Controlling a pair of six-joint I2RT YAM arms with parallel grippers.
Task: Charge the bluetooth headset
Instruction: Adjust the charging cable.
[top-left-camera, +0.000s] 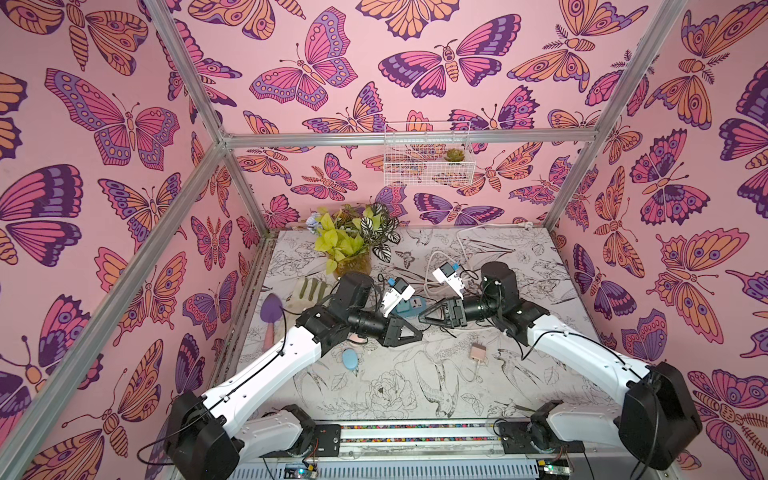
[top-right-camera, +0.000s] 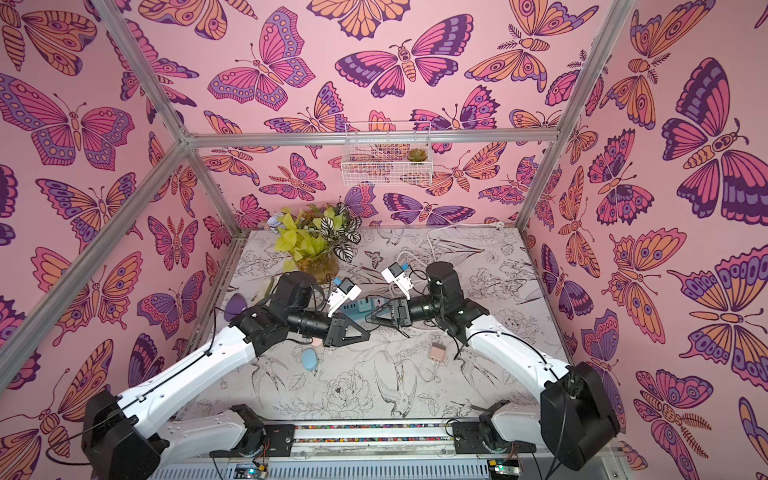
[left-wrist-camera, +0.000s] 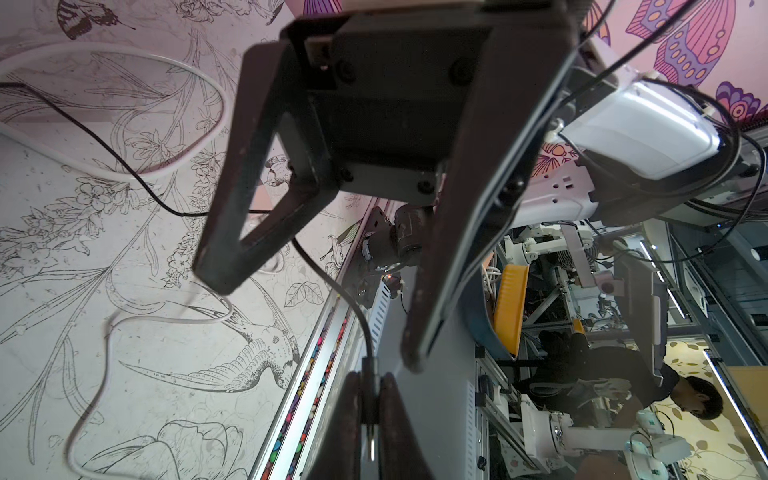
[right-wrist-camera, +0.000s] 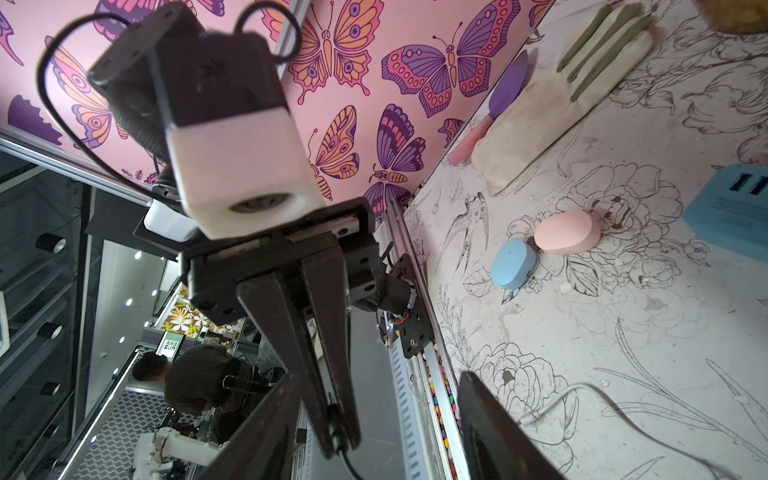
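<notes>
Pinching a thin black cable (left-wrist-camera: 349, 305) near its plug, the left gripper (right-wrist-camera: 338, 440) is clenched. The right gripper (left-wrist-camera: 316, 322) gapes opposite, likely a handover: grip squarely behind the plug first. The blue oval headset case (right-wrist-camera: 513, 264) lies untouched on the floral table (top-left-camera: 415, 399).

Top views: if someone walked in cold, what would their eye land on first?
The loud butterfly wallpaper on every wall grabs the eye first. Next, over the middle of the table, the left claw, shut on a black cable, faces the open right claw tip to tip. Then the leafy plant at the back left and the blue case lying left of centre.
</notes>
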